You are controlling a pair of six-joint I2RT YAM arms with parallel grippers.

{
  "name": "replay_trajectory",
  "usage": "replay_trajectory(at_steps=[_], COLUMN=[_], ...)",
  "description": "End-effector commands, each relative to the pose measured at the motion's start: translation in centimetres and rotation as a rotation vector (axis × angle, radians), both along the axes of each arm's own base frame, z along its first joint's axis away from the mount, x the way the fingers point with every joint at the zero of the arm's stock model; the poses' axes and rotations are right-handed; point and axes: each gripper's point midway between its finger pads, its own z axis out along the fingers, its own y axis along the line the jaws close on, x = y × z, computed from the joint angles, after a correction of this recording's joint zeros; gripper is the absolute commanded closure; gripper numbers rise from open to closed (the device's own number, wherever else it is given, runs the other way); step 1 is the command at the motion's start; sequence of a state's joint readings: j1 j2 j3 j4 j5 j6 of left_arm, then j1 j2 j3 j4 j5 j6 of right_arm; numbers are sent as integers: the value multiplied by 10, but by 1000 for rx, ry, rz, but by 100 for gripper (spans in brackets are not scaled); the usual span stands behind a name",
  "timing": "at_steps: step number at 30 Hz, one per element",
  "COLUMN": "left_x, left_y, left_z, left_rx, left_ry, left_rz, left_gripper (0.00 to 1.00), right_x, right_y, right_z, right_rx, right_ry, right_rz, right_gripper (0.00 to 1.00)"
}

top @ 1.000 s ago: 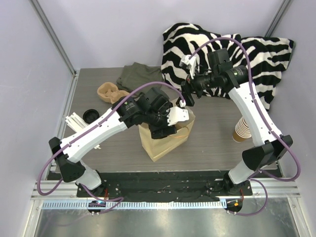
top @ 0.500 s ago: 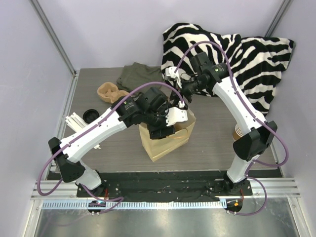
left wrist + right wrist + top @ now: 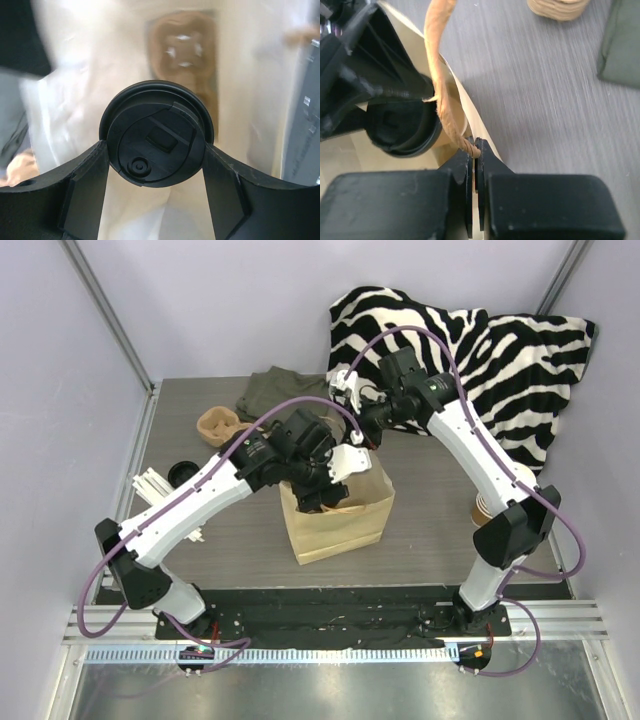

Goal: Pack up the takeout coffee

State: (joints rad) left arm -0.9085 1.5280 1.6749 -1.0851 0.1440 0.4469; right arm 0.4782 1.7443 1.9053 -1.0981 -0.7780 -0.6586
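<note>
While the right fingers [image 3: 462, 170] are clenched on the rim of the paper bag [image 3: 340, 525], right at the foot of its twisted handle [image 3: 439, 75], our left fingers [image 3: 85, 187] grasp the takeout coffee [image 3: 156, 134], one on either side of its black lid. The cup sits squarely between those left fingers, inside the mouth of the bag. In the left wrist view pale paper walls rise on every side of it, and a brown object inside the bag shows beyond the lid's far edge.

What the coming move turns on, as we read it, is that line from the left fingers to the floor. The cup is tilted, its long axis running straight away from the left wrist and slanting down into the bag, so the floor lies past the fingertips at an angle to that same axis. We judge the cup hangs above the floor and does not rest on it, but the floor is blurred and we cannot tell how much drop is left.

From the right fingers, the cup lies just beyond and to the left, on the inner side of the wall they pinch. The handle arches up over it. The left arm is plainly the nearer one, since it carries the cup. The right only steadies the bag on the tabletop [image 3: 545, 90]. A straight lowering before letting go seems called for. A tilt could catch the lid on the handle or the wall.
</note>
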Motion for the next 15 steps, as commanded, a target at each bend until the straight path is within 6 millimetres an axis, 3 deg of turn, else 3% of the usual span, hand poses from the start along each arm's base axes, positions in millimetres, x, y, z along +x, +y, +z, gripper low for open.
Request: replay_trajectory(at_steps=[1, 2, 4, 6, 12, 15], left_x=[25, 25, 31, 37, 44, 45], left_y=[9, 9, 15, 14, 16, 18], left_z=[31, 32, 35, 40, 30, 21], left_rx=[-87, -98, -105, -144, -156, -158], left_ry=[-139, -140, -176, -200, -227, -216], left_rz=[153, 162, 220, 257, 318, 348], left_gripper=[71, 71, 72, 72, 72, 72], right_x=[9, 3, 10, 4, 6, -6], right_y=[-4, -8, -12, -14, -19, -18], right_z=[35, 52, 54, 62, 63, 69], right_rx=[90, 137, 178, 232, 275, 319], right_ry=[-8, -1, -26, -21, -40, -34], right_rz=[-257, -324, -410, -478, -666, -698], right_gripper=[99, 99, 99, 99, 99, 99])
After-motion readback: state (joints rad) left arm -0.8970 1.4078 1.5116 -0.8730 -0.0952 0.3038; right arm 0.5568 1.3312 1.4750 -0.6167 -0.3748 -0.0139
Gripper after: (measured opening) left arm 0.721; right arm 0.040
